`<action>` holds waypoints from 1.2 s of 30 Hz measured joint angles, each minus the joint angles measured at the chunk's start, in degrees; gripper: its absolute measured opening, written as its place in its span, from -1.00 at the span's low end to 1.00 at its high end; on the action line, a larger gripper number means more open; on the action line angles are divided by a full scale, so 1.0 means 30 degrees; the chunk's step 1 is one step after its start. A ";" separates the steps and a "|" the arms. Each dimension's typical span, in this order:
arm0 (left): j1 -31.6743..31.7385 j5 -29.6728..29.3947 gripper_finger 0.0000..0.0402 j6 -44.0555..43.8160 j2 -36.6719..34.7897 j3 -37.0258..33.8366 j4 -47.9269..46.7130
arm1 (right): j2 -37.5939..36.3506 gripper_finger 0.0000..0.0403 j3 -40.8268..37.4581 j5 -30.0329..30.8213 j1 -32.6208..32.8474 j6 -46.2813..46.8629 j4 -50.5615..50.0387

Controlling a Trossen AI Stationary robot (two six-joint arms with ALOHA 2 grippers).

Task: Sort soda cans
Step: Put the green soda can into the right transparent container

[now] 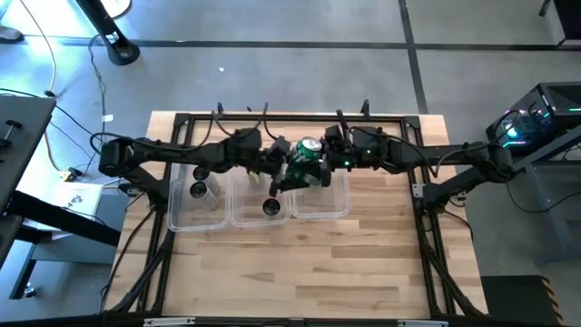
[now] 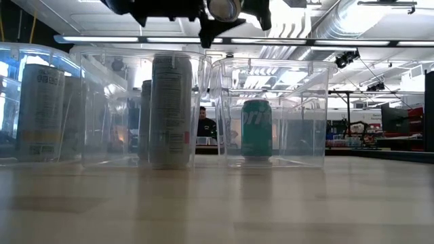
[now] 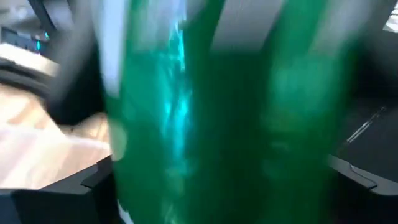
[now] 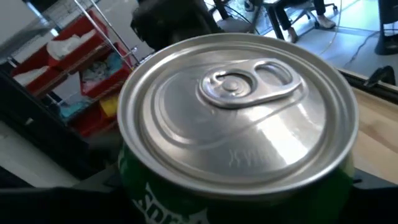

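Observation:
A green soda can [image 1: 307, 150] hangs in the air between both arms, above the far side of three clear tubs; its silver top [image 4: 236, 99] fills the right wrist view. My left gripper [image 1: 287, 169] meets it from the table's left and my right gripper [image 1: 329, 153] from the right, each shut on it. A second green can [image 2: 257, 129] stands upright in the right tub [image 2: 319, 135]. A pale can [image 2: 171, 112] stands in the middle tub with a darker can [image 2: 144, 122] behind it. Another pale can [image 2: 41, 112] stands in the left tub. My left gripper has the green can's side wall [image 3: 230, 112] pinched between its two fingers [image 3: 93, 183], coming level from the table's left. The can is lifted clear and stands roughly upright. My right gripper grips the same can just below its top rim [image 4: 186, 199], coming from the table's right. The can itself hides where the fingers touch.
The three clear tubs [image 1: 259, 218] sit side by side across the middle of the wooden table, under the arms. Bare tabletop [image 1: 300, 272] lies toward the near edge. A dark frame runs round the table's edges. A person [image 2: 205, 125] sits far behind in the room.

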 joint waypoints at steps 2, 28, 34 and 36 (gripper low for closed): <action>-0.0058 -0.0178 0.67 0.0182 0.0262 0.0089 -0.0148 | 0.0000 0.38 0.0003 -0.0105 -0.0008 0.0092 0.0164; 0.0721 -0.1685 0.40 0.4829 -0.0831 0.0088 -0.7143 | -0.1172 0.77 0.6835 0.2305 -0.0439 -0.2232 -1.4059; 0.0238 -0.2393 0.40 0.6032 -0.0897 0.0117 -0.5893 | -0.0963 0.77 0.7213 0.2597 -0.0478 -0.2443 -1.4971; 0.0001 -0.2812 0.40 0.6060 -0.0904 0.0117 -0.5373 | -0.0648 0.77 0.7189 0.3053 -0.0535 -0.2509 -1.4894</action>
